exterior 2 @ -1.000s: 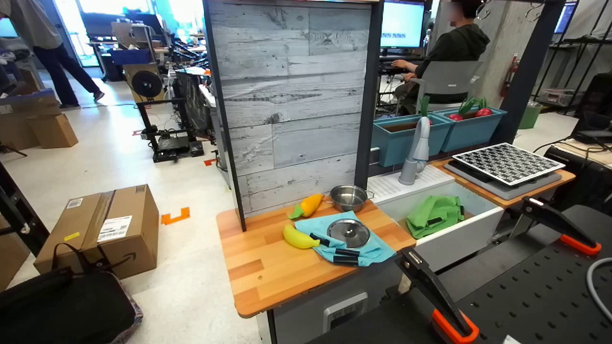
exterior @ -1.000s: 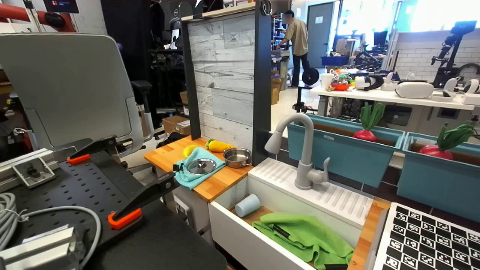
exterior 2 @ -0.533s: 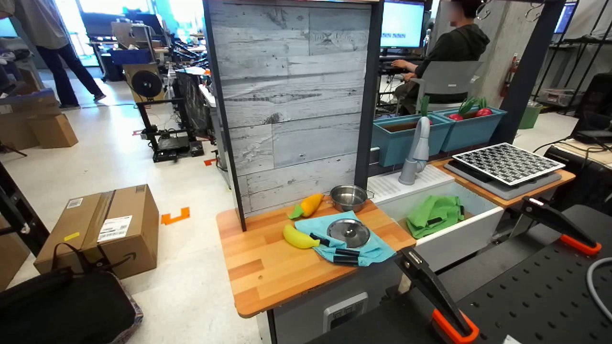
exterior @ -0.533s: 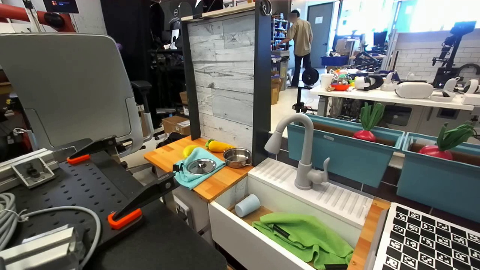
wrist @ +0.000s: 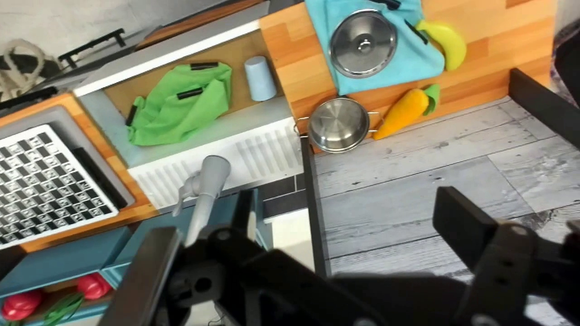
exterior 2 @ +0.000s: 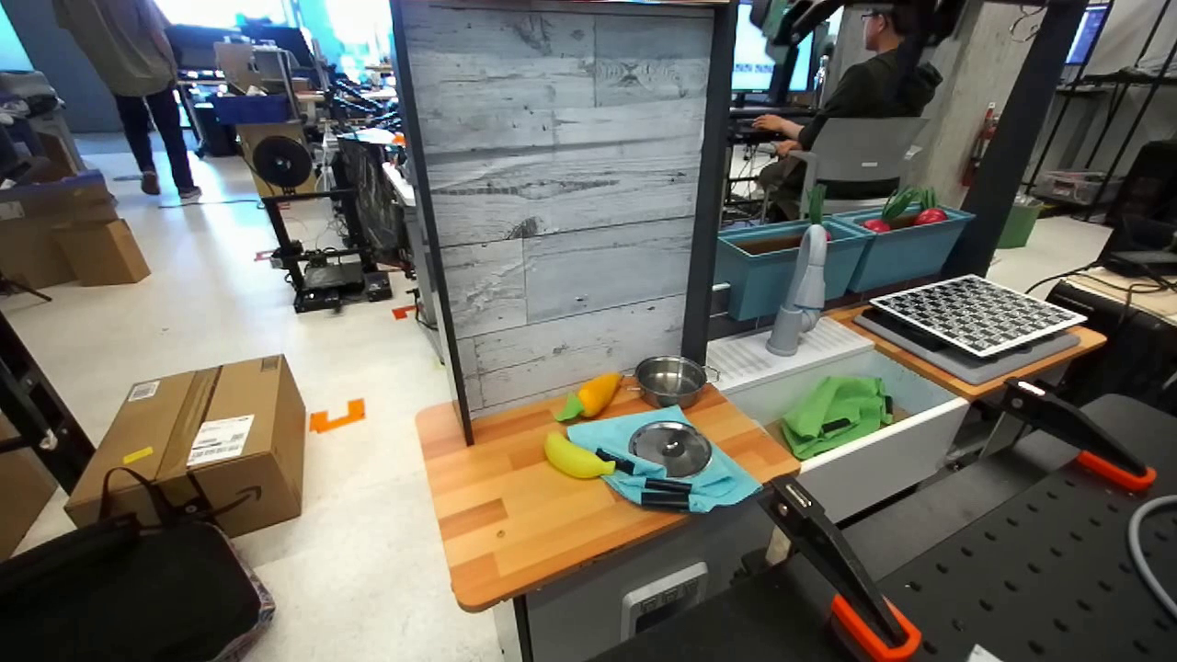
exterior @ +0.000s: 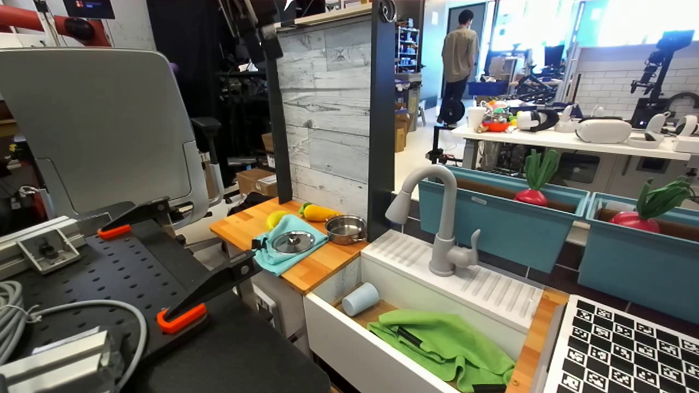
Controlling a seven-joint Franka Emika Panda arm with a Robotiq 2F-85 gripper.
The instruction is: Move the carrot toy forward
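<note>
The carrot toy is orange with a green leafy end (exterior 2: 599, 395). It lies on the wooden counter against the foot of the wood-grain panel, beside the steel pot (exterior 2: 669, 380). It also shows in an exterior view (exterior: 320, 213) and in the wrist view (wrist: 403, 113). My gripper (wrist: 351, 213) is open, with its black fingers wide apart and nothing between them. It is high above the counter and well away from the carrot. In an exterior view the gripper (exterior: 266, 41) shows at the top edge, in front of the panel's upper left corner.
A yellow banana (exterior 2: 577, 457) and a teal cloth (exterior 2: 588, 430) with a steel lid (exterior 2: 670, 449) lie near the carrot. The upright panel (exterior 2: 561, 202) stands right behind it. The sink with a green cloth (exterior: 442, 338), a cup (exterior: 360, 299) and a faucet (exterior: 449, 218) adjoin the counter.
My arm and gripper have come into view at the top of both exterior views. The carrot and the other things on the counter have not moved. A person in the background has walked.
</note>
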